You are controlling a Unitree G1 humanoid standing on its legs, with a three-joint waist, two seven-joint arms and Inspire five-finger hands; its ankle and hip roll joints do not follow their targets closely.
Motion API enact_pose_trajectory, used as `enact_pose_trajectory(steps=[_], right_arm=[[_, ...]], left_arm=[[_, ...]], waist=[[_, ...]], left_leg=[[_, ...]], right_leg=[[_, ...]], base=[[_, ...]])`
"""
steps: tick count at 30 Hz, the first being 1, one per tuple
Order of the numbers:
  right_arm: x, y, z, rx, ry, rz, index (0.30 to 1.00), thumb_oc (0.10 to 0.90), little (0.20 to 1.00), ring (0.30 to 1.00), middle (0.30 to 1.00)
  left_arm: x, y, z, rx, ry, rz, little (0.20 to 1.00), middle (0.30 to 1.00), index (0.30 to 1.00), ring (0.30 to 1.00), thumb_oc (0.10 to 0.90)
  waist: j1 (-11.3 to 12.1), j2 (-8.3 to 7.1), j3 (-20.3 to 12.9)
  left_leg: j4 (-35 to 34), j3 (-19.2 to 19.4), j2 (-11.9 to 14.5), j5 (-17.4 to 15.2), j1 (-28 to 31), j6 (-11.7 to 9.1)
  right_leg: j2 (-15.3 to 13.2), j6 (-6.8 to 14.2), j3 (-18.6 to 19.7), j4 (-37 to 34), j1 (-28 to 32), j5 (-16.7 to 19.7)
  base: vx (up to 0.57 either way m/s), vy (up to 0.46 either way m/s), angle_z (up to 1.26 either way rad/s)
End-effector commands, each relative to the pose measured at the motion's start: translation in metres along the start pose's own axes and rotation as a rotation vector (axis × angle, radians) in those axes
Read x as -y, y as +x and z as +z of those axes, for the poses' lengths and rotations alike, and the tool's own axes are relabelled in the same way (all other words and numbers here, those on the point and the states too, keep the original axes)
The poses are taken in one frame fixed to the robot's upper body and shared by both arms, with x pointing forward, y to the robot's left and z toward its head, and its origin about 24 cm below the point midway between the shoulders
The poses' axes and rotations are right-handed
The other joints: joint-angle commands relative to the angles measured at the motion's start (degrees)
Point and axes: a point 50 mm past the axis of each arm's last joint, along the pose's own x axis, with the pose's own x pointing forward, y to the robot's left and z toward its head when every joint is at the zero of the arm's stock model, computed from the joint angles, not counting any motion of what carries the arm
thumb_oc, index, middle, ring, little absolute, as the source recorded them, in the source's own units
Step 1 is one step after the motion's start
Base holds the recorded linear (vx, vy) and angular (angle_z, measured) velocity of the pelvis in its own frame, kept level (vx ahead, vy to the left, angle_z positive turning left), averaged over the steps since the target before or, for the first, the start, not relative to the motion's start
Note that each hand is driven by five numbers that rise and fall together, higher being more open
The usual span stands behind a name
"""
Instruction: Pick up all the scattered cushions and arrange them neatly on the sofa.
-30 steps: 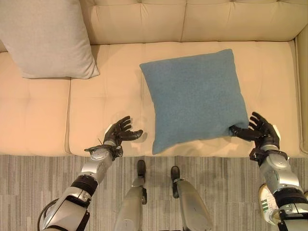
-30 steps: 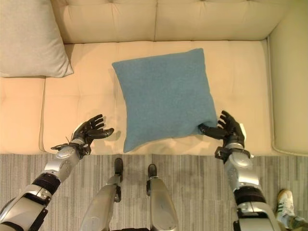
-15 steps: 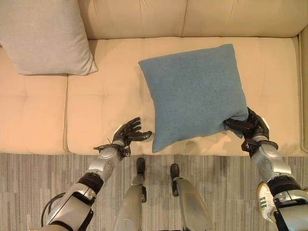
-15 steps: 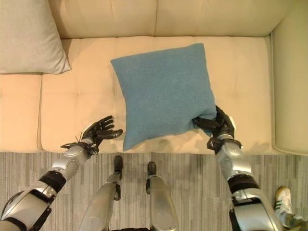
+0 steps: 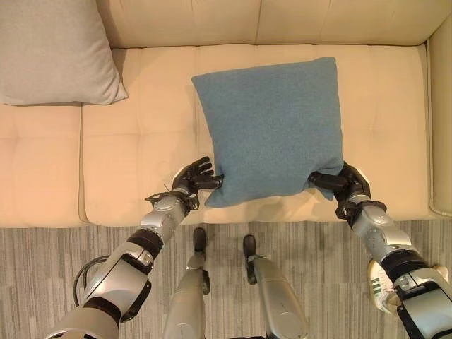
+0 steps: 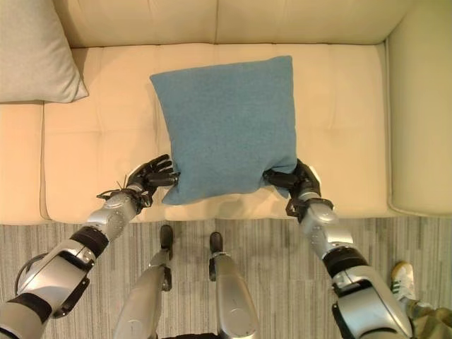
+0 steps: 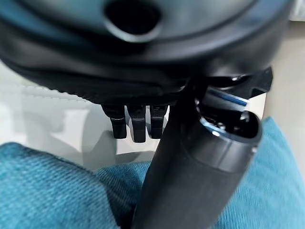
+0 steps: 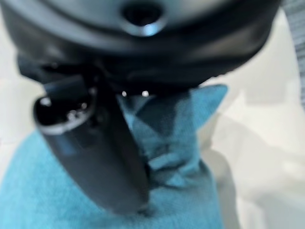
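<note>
Left hand (image 5: 192, 179) now at blue cushion (image 5: 272, 127), thumb on top; right hand (image 5: 344, 183) open around its corner.

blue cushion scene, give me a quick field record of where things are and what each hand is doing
blue cushion: flat on the sofa seat, near its front edge
left hand: at the cushion's near left corner, thumb on top
right hand: open around the near right corner
grey cushion: leaning at the sofa's left back
sofa: cream, tufted
</note>
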Motion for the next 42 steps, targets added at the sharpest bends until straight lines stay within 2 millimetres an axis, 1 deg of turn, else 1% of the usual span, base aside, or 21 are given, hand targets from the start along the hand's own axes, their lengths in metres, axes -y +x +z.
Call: enact_pose_trajectory(steps=[1, 3, 7, 8, 9, 10, 11, 16, 20, 21, 22, 24, 26, 29, 32, 34, 35, 37, 40, 41, 42], right_arm=[[-0.132, -0.014, 0.040, 0.189, 0.035, 0.593, 0.900, 0.800, 0.900, 0.900, 0.900], [-0.142, -0.020, 0.037, 0.187, 0.034, 0.643, 0.900, 0.800, 0.900, 0.900, 0.900], [-0.147, -0.026, 0.031, 0.177, 0.043, 0.681, 0.900, 0.800, 0.900, 0.900, 0.900], [-0.147, -0.026, 0.031, 0.177, 0.043, 0.681, 0.848, 0.765, 0.848, 0.848, 0.848], [-0.144, -0.027, 0.027, 0.163, 0.048, 0.676, 0.418, 0.478, 0.418, 0.418, 0.418], [-0.144, -0.027, 0.027, 0.163, 0.048, 0.676, 0.345, 0.430, 0.345, 0.345, 0.345], [-0.143, -0.027, 0.026, 0.159, 0.046, 0.674, 0.300, 0.400, 0.300, 0.300, 0.300], [-0.123, -0.025, 0.017, 0.125, 0.066, 0.609, 0.300, 0.400, 0.300, 0.300, 0.300], [-0.114, -0.024, 0.019, 0.144, 0.081, 0.563, 0.300, 0.400, 0.300, 0.300, 0.300], [-0.112, -0.022, 0.025, 0.171, 0.077, 0.536, 0.300, 0.400, 0.300, 0.300, 0.300], [-0.112, -0.022, 0.025, 0.171, 0.078, 0.536, 0.300, 0.400, 0.300, 0.300, 0.300], [-0.112, -0.020, 0.039, 0.231, 0.102, 0.505, 0.300, 0.400, 0.300, 0.300, 0.300], [-0.113, -0.020, 0.039, 0.238, 0.114, 0.499, 0.300, 0.400, 0.300, 0.300, 0.300], [-0.112, -0.028, 0.050, 0.305, 0.095, 0.505, 0.300, 0.400, 0.300, 0.300, 0.300], [-0.116, -0.031, 0.060, 0.358, 0.089, 0.507, 0.300, 0.400, 0.300, 0.300, 0.300], [-0.121, -0.035, 0.062, 0.385, 0.101, 0.505, 0.300, 0.400, 0.300, 0.300, 0.300], [-0.124, -0.035, 0.065, 0.399, 0.097, 0.506, 0.300, 0.400, 0.300, 0.300, 0.300], [-0.131, -0.036, 0.070, 0.421, 0.079, 0.515, 0.300, 0.400, 0.300, 0.300, 0.300], [-0.135, -0.037, 0.074, 0.439, 0.056, 0.523, 0.300, 0.400, 0.300, 0.300, 0.300], [-0.130, -0.039, 0.074, 0.446, 0.055, 0.506, 0.300, 0.400, 0.300, 0.300, 0.300], [-0.133, -0.038, 0.078, 0.458, 0.066, 0.502, 0.300, 0.400, 0.300, 0.300, 0.300]], left_arm=[[0.066, 0.008, 0.017, 0.027, 0.071, -0.208, 0.300, 0.300, 0.300, 0.300, 0.400], [0.073, 0.008, 0.016, 0.030, 0.046, -0.227, 0.300, 0.300, 0.300, 0.300, 0.400], [0.085, 0.006, 0.022, 0.056, 0.018, -0.261, 0.300, 0.300, 0.300, 0.300, 0.400], [0.085, 0.006, 0.022, 0.056, 0.018, -0.261, 0.300, 0.300, 0.300, 0.300, 0.400], [0.090, 0.004, 0.025, 0.066, -0.015, -0.282, 0.300, 0.300, 0.300, 0.300, 0.400], [0.090, 0.004, 0.025, 0.066, -0.015, -0.282, 0.300, 0.300, 0.300, 0.300, 0.400], [0.091, 0.004, 0.027, 0.074, -0.027, -0.293, 0.300, 0.300, 0.300, 0.300, 0.400], [0.101, -0.003, 0.041, 0.129, -0.046, -0.363, 0.300, 0.300, 0.300, 0.300, 0.400], [0.108, -0.008, 0.052, 0.170, -0.050, -0.404, 0.300, 0.300, 0.300, 0.300, 0.400], [0.114, -0.011, 0.060, 0.201, -0.042, -0.423, 0.300, 0.300, 0.300, 0.300, 0.400], [0.114, -0.011, 0.060, 0.201, -0.042, -0.423, 0.300, 0.300, 0.300, 0.300, 0.400], [0.125, -0.016, 0.073, 0.252, -0.064, -0.461, 0.300, 0.300, 0.300, 0.300, 0.400], [0.129, -0.018, 0.075, 0.257, -0.071, -0.476, 0.300, 0.300, 0.300, 0.300, 0.400], [0.139, -0.026, 0.083, 0.297, -0.072, -0.530, 0.300, 0.300, 0.300, 0.300, 0.400], [0.140, -0.029, 0.083, 0.307, -0.097, -0.540, 0.300, 0.300, 0.300, 0.300, 0.400], [0.139, -0.031, 0.078, 0.304, -0.124, -0.540, 0.300, 0.300, 0.300, 0.300, 0.400], [0.137, -0.032, 0.081, 0.321, -0.125, -0.537, 0.300, 0.300, 0.300, 0.300, 0.400], [0.131, -0.036, 0.083, 0.343, -0.113, -0.531, 0.300, 0.300, 0.300, 0.300, 0.400], [0.129, -0.038, 0.086, 0.355, -0.120, -0.537, 0.300, 0.300, 0.300, 0.300, 0.400], [0.131, -0.040, 0.085, 0.355, -0.125, -0.554, 0.300, 0.300, 0.300, 0.300, 0.400], [0.132, -0.041, 0.090, 0.376, -0.140, -0.557, 0.300, 0.300, 0.300, 0.300, 0.400]], waist=[[2.11, -2.71, -0.69], [2.04, -2.79, -0.69], [1.94, -2.66, -0.69], [1.95, -2.66, -0.69], [1.93, -2.62, -0.69], [1.93, -2.62, -0.69], [1.91, -2.57, -0.69], [1.68, -2.45, -0.69], [1.58, -2.35, -0.69], [1.50, -2.24, -0.69], [1.51, -2.25, -0.69], [1.37, -1.94, -0.69], [1.36, -1.82, -0.69], [1.26, -1.60, -1.34], [1.32, -1.38, -2.12], [1.77, -0.88, -2.41], [2.12, -0.48, -2.44], [2.60, 0.14, -2.37], [2.52, 1.17, -2.98], [2.93, 1.31, -4.83], [3.53, 1.32, -6.33]], left_leg=[[6.24, -1.19, 1.21, -3.24, -5.85, -2.89], [6.22, -1.23, 1.16, -3.23, -6.01, -2.89], [6.27, -1.23, 1.13, -3.18, -6.18, -2.88], [6.27, -1.23, 1.13, -3.18, -6.18, -2.88], [6.22, -1.15, 1.10, -3.19, -6.04, -2.89], [6.22, -1.15, 1.10, -3.19, -6.03, -2.89], [6.25, -1.14, 1.08, -3.22, -5.97, -2.89], [6.45, -1.05, 1.17, -3.60, -4.92, -2.96], [6.88, -0.98, 1.18, -3.97, -4.34, -2.94], [6.97, -0.76, 1.19, -4.11, -3.79, -2.92], [6.96, -0.76, 1.19, -4.11, -3.78, -2.92], [7.00, -0.45, 1.13, -4.25, -2.51, -2.86], [7.27, -0.42, 1.06, -4.47, -2.11, -2.78], [8.63, -0.07, 1.04, -5.55, -0.52, -2.46], [9.84, 0.18, 0.94, -6.35, 0.49, -2.06], [10.44, 0.51, 1.39, -6.93, 1.51, -1.37], [10.67, 1.13, 1.86, -7.47, 2.20, -1.04], [12.07, 2.40, 2.67, -8.62, 3.20, -1.01], [12.36, 2.23, 3.47, -8.05, 3.60, -1.55], [11.57, 1.81, 3.45, -7.49, 3.96, -1.88], [11.10, 1.36, 4.81, -6.27, 4.18, -3.51]], right_leg=[[-4.95, 8.10, 4.36, -10.74, -1.38, 10.08], [-4.93, 8.04, 4.42, -10.85, -1.54, 10.22], [-5.11, 8.03, 4.32, -11.02, -1.55, 10.36], [-5.11, 8.03, 4.32, -11.03, -1.55, 10.36], [-5.21, 8.01, 4.23, -10.95, -1.38, 10.37], [-5.21, 8.01, 4.23, -10.96, -1.37, 10.37], [-5.23, 8.00, 4.24, -10.91, -1.30, 10.38], [-5.28, 8.06, 4.41, -10.56, -0.45, 10.24], [-5.32, 8.08, 4.43, -9.99, 0.06, 10.04], [-5.36, 8.09, 4.63, -9.89, 0.54, 9.98], [-5.36, 8.09, 4.63, -9.89, 0.55, 9.98], [-5.61, 8.27, 4.84, -9.89, 1.76, 9.87], [-5.72, 8.31, 4.86, -9.83, 2.19, 9.83], [-5.94, 8.11, 5.25, -8.10, 3.52, 9.13], [-6.10, 8.19, 5.26, -5.88, 3.98, 8.68], [-6.13, 8.22, 4.96, -2.05, 4.01, 6.78], [-6.66, 8.61, 3.83, 0.61, 3.92, 6.32], [-9.65, 9.01, 1.19, 3.68, 5.34, 5.53], [-10.52, 9.00, 2.65, 5.43, 5.81, 5.68], [-9.79, 8.61, 3.07, 2.92, 7.68, 3.53], [-8.36, 7.41, 3.05, 1.55, 8.19, 1.30]], base=[[-0.02, 0.016, -0.06], [0.00, 0.000, 0.00], [-0.01, 0.008, -0.02], [-0.02, 0.004, -0.05], [-0.01, 0.000, -0.03], [0.00, 0.000, 0.00], [0.00, 0.000, 0.00], [0.00, 0.000, 0.00], [0.00, -0.002, 0.02], [0.00, 0.000, 0.00], [-0.02, -0.008, -0.07], [-0.02, 0.007, -0.12], [-0.01, 0.010, -0.06], [0.01, 0.004, 0.03], [0.02, 0.018, -0.06], [0.02, 0.056, -0.17], [-0.01, 0.022, -0.19], [-0.02, -0.089, -0.35], [0.02, -0.117, -0.17], [0.13, -0.343, -0.02], [0.14, -0.393, -0.02]])
